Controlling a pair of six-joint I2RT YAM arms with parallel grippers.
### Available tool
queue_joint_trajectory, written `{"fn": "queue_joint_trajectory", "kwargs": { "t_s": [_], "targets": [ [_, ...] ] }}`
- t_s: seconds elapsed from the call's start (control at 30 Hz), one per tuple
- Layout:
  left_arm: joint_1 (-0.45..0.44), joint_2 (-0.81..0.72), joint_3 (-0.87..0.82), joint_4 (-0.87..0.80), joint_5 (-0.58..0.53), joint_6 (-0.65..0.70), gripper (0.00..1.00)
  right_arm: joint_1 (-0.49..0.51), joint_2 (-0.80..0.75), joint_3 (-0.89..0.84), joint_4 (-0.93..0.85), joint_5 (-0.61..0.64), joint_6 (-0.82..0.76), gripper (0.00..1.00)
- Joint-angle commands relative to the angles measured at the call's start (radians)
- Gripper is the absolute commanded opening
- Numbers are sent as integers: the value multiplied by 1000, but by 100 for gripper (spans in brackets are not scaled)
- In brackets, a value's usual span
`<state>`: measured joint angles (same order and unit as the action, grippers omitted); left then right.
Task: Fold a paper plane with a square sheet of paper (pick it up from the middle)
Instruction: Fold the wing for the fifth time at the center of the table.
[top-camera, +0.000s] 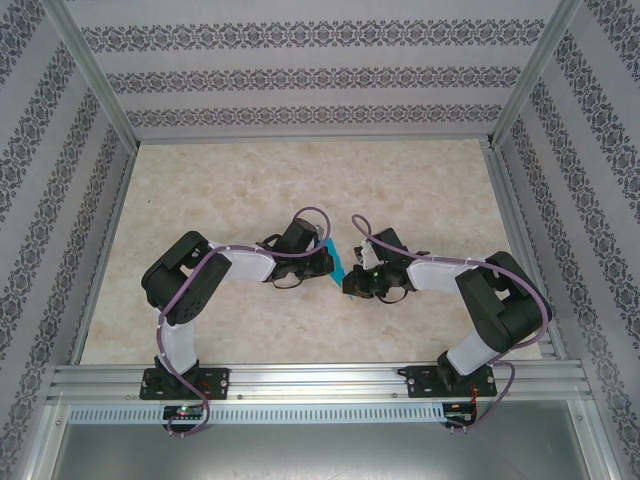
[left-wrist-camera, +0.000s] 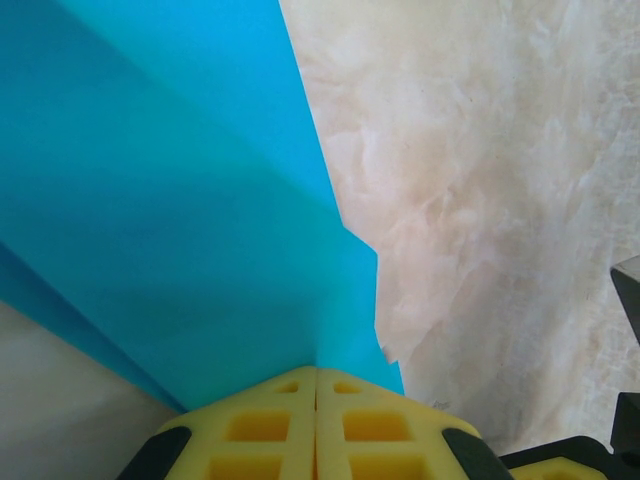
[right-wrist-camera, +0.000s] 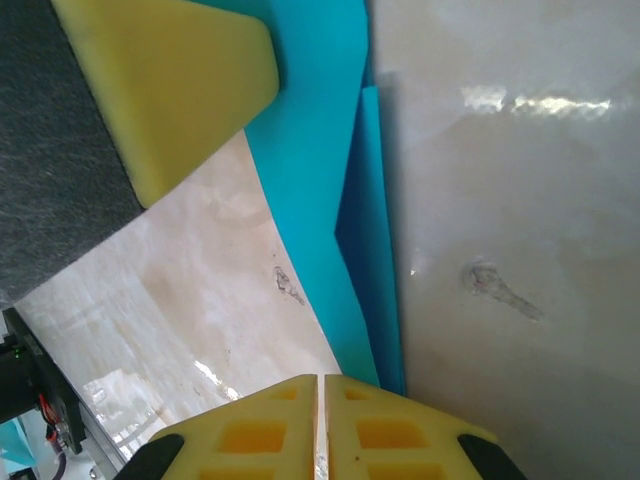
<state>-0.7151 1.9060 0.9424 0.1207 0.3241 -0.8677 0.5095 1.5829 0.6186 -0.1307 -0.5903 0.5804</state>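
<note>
Paper (left-wrist-camera: 180, 200), teal and creased, is pinched between the pressed-together pads of the left tool (left-wrist-camera: 317, 372), near the middle of the tabletop (top-camera: 420, 190). Right tool (right-wrist-camera: 322, 380) has its pads slightly apart just beside the folded edge, seemingly gripping nothing. To crease well, I judge the left should hold firm while the right presses slowly along the fold, avoiding tears.

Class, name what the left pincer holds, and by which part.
The folded teal paper, pinched at one edge by the shut left pincer.
</note>
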Motion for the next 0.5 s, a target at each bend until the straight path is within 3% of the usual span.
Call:
{"fn": "queue_joint_trajectory", "kwargs": {
  "t_s": [0.0, 0.47],
  "targets": [
    [-4, 21, -38, -93, -58, 18, 8, -3, 2, -25, -11, 0, -19, 11],
    [-5, 21, -37, -106, -69, 17, 7, 1, -12, -85, -100, 24, -22, 11]
  ]
}}
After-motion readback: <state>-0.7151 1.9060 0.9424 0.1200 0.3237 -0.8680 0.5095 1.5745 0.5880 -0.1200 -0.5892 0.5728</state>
